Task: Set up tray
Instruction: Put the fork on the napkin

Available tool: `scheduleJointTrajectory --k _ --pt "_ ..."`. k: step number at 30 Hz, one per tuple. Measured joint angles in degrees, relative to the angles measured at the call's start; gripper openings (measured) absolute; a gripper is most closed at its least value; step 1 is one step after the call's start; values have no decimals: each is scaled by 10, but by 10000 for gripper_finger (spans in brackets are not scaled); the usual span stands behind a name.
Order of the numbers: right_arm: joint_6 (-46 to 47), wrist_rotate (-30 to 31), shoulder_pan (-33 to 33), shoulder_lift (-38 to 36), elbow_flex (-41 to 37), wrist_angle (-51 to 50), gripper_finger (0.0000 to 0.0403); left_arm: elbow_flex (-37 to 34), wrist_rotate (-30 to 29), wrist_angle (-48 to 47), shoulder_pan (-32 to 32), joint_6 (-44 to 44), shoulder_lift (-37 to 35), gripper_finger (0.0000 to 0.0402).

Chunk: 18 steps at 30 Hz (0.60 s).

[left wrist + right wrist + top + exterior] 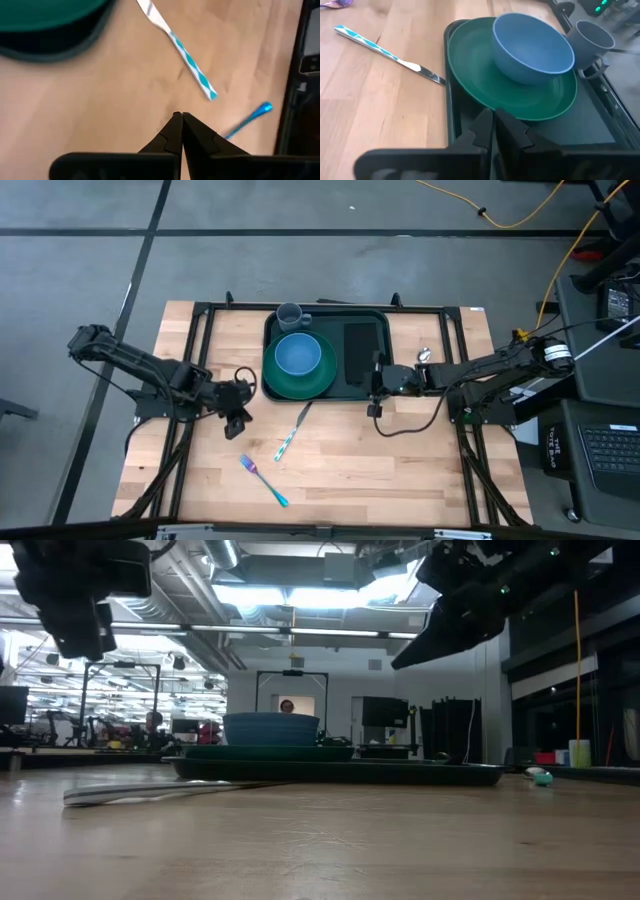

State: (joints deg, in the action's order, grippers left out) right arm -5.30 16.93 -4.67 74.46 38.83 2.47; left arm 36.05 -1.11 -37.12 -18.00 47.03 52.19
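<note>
Two matte black jointed arms, black cables looped alongside, tapered black fingers.

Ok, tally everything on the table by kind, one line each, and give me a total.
Tray: 1
Green plate: 1
Blue bowl: 1
Grey mug: 1
Black napkin: 1
Knife, blue-patterned handle: 1
Fork, purple and blue: 1
Small silvery item right of the tray, kind unclear: 1
Total: 8

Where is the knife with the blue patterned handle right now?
In the high view the knife lies on the bare table just in front of the tray, below the green plate, with the fork nearer the front edge.
</note>
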Motion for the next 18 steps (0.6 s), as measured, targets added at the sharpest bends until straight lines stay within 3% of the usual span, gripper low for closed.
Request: scheduleJointTrajectory --k 8,18 --pt "-10 -20 0 0 0 -1 8 0 8 0 0 49 4 17" --pt "5 -20 0 0 0 -1 28 0 7 -23 0 121 4 94"
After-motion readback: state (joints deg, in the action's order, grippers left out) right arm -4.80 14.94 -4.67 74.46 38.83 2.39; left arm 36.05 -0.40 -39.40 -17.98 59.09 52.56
